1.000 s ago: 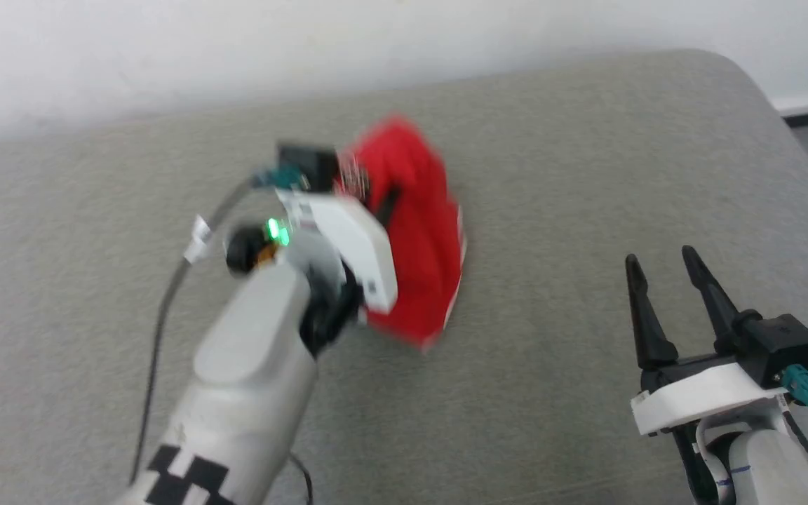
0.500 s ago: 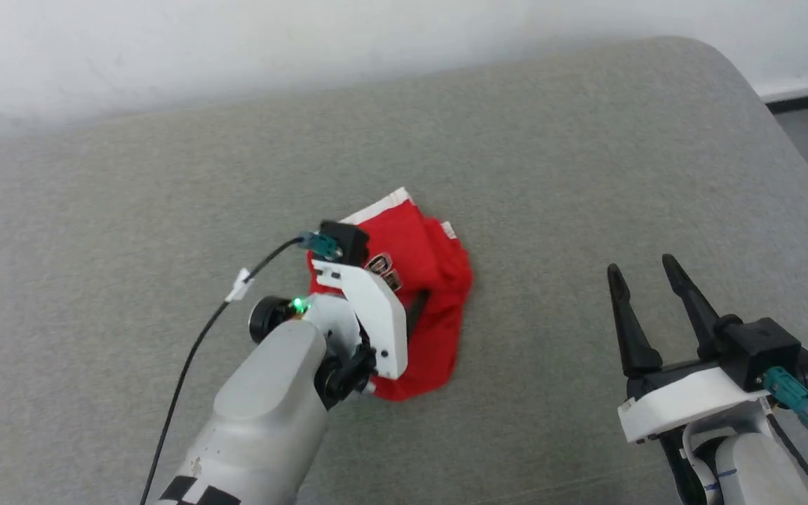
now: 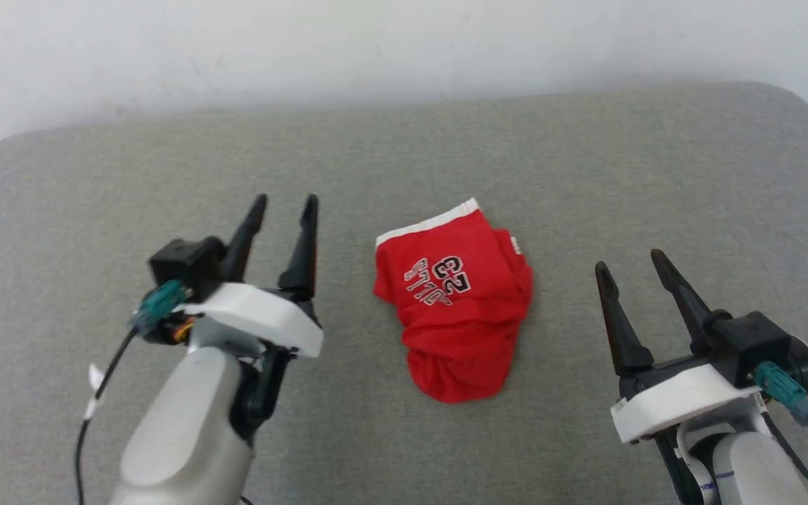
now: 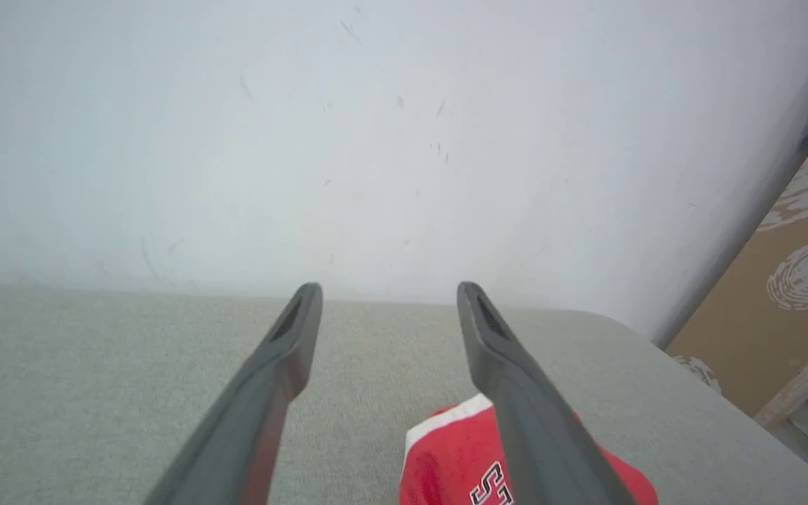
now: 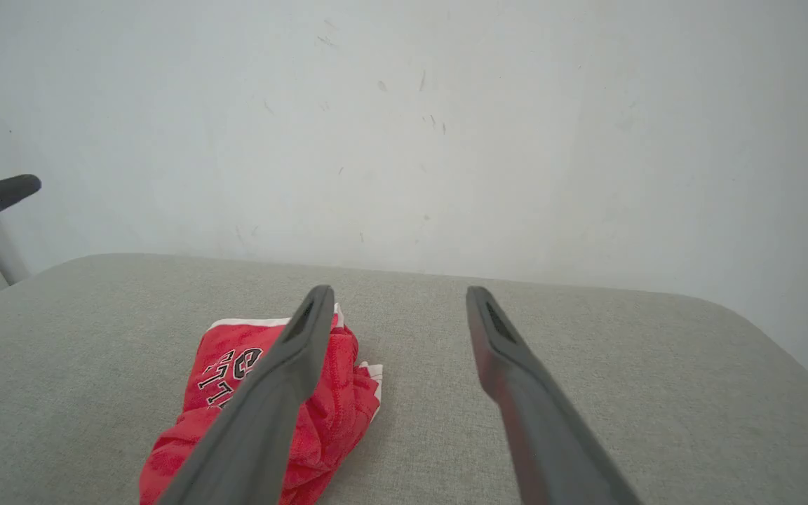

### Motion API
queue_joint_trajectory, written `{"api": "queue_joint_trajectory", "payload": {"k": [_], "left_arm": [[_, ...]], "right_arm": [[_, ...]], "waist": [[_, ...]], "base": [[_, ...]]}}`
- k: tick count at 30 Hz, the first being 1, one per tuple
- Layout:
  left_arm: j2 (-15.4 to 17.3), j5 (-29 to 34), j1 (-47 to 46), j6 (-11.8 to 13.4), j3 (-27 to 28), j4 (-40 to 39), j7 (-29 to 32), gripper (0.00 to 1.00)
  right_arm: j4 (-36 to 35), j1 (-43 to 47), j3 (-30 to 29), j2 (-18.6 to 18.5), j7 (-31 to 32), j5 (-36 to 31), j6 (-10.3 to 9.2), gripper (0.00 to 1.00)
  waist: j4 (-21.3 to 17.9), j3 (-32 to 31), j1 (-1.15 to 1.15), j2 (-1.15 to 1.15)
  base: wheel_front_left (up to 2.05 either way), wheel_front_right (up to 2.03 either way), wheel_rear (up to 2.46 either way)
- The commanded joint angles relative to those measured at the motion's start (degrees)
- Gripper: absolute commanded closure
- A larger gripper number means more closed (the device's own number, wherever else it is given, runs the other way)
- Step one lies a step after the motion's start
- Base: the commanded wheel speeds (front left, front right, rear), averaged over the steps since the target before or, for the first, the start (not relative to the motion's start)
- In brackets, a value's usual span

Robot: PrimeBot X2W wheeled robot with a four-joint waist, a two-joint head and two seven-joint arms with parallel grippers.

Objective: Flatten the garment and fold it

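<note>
Grey fabric surface (image 3: pixel 586 161) with one pair of red shorts (image 3: pixel 460 315) lying crumpled on it, between the two grippers and touching neither. The print is upside down and partly lost in the folds, so only the "23" reads clean. Both the left gripper (image 3: pixel 285 203) and right gripper (image 3: pixel 630 261) have fingers spread, holding nothing.

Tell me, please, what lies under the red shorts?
The red shorts lie bunched on the grey padded surface, which shows all around them. Whatever sits directly beneath, and their folded-under layers, is hidden by the fabric.
</note>
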Motion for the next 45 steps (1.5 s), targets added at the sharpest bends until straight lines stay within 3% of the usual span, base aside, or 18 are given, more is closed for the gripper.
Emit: {"api": "queue_joint_trajectory", "payload": {"k": [1,5,9,15,20,21,22,23,31,39,45], "left_arm": [[0.3,1.2,1.5,0.5,1.1,-2.0,-0.3,0.00],[0.9,6.3,7.7,1.6,6.7,-11.6,-0.3,0.00],[-0.1,10.2,13.1,1.7,11.7,-16.9,-0.3,0.00],[-2.9,13.8,17.8,0.2,16.5,-19.5,-0.3,0.00],[-4.9,15.7,19.1,-1.0,18.8,-20.0,-0.3,0.00],[-5.2,15.9,19.2,-1.3,19.0,-19.9,-0.3,0.00],[-5.5,16.2,19.1,-1.5,19.2,-19.9,-0.3,0.00],[-5.8,16.4,19.0,-1.8,19.4,-19.8,-0.3,0.00],[-7.0,17.4,18.8,-3.3,21.5,-19.0,-0.3,0.00],[-7.5,17.9,18.2,-4.2,22.8,-18.5,-0.3,0.00],[-7.6,18.1,18.4,-4.3,22.8,-18.6,-0.3,0.00]], "right_arm": [[-0.4,-0.2,0.1,0.0,0.3,-0.3,-0.11,0.00],[1.0,-2.6,1.7,0.0,3.6,0.0,-0.11,0.00],[5.7,-6.2,3.6,0.0,10.7,1.3,-0.11,0.00],[13.8,-11.6,5.4,0.0,23.4,4.2,-0.11,0.00],[18.4,-15.6,5.9,0.0,29.1,4.7,-0.11,0.00],[18.9,-16.3,6.1,0.0,29.6,4.5,-0.11,0.51],[19.4,-16.9,6.2,0.0,30.0,4.0,-0.11,0.71],[19.5,-17.4,6.5,0.0,30.2,3.7,-0.11,1.00],[15.9,-21.6,12.4,0.0,28.5,7.2,-0.11,1.00],[10.1,-33.9,23.0,0.0,24.5,14.0,-0.11,1.00],[5.8,-39.7,23.2,0.0,19.2,18.4,-0.11,1.00]], "waist": [[2.0,0.1,0.00,0.00],[3.7,0.9,0.00,0.00],[5.2,1.5,0.00,0.00],[7.7,2.6,0.00,0.00],[9.4,3.5,0.00,0.00],[9.8,3.7,0.00,0.00],[10.2,3.8,0.00,0.00],[10.5,4.0,0.00,0.00],[11.3,4.1,0.00,0.00],[11.4,3.7,0.00,0.00],[11.9,3.4,0.00,0.00]], "base": [[0.00,0.00,0.00],[0.00,0.00,0.00],[0.00,0.00,0.00],[0.00,0.00,0.00],[0.00,0.00,0.00],[0.00,0.00,0.00],[0.00,0.00,0.00],[0.00,0.00,0.00],[0.00,0.00,0.00],[0.00,0.00,0.00],[0.00,0.00,0.00]]}}
